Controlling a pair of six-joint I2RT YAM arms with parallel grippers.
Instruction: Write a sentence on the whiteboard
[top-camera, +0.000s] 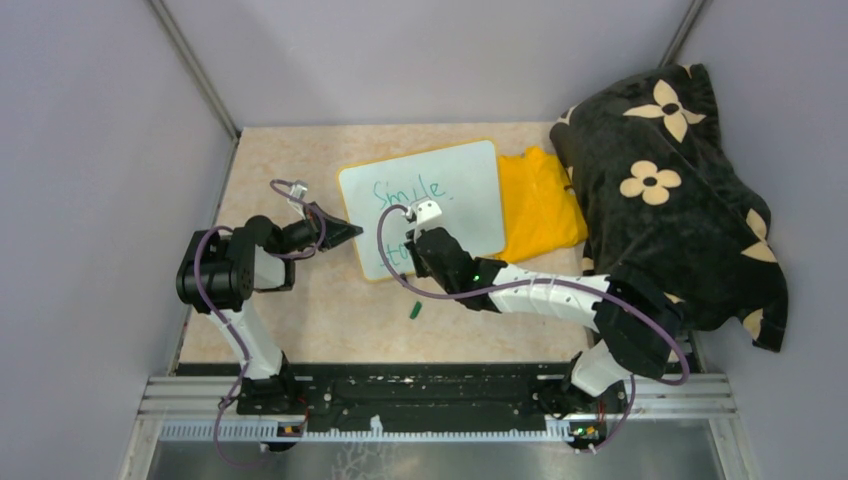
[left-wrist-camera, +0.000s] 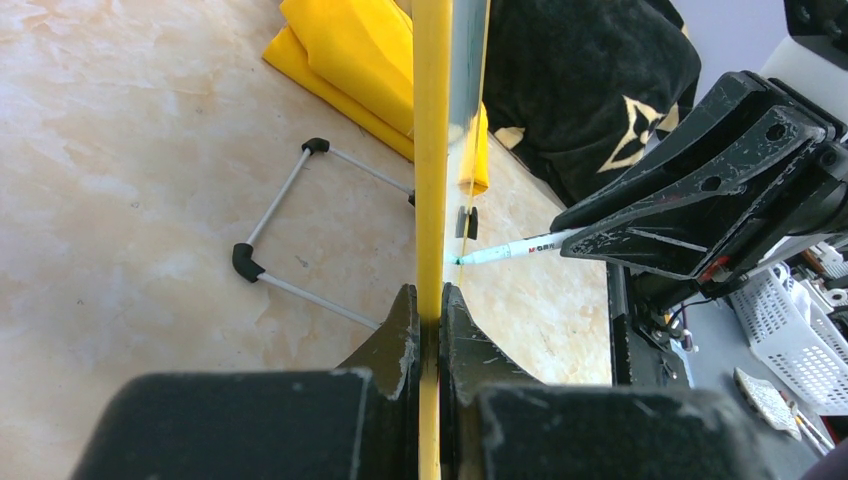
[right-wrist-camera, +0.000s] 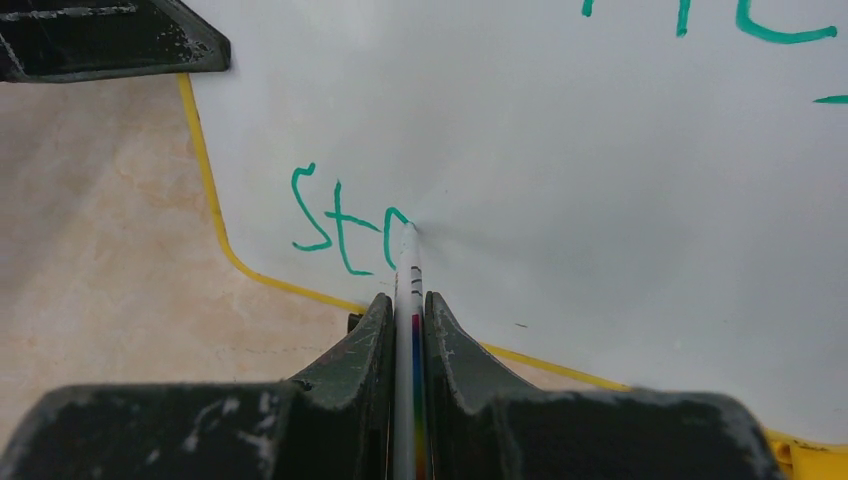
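Beige table (top-camera: 300, 320), marker (right-wrist-camera: 408, 290) touching whiteboard (right-wrist-camera: 550, 200)

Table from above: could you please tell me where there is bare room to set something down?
Bare: the far-left corner, past the whiteboard and left gripper, and the near strip between the whiteboard and the arm bases, apart from a green cap. Crowded: the right side, under the yellow cloth, black flowered blanket and right arm.

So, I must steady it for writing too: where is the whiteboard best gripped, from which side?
Probably take the whiteboard by its thin yellow left edge, from the left, where the left tool clamps it: the frame is slim, leaving the face free for the marker.
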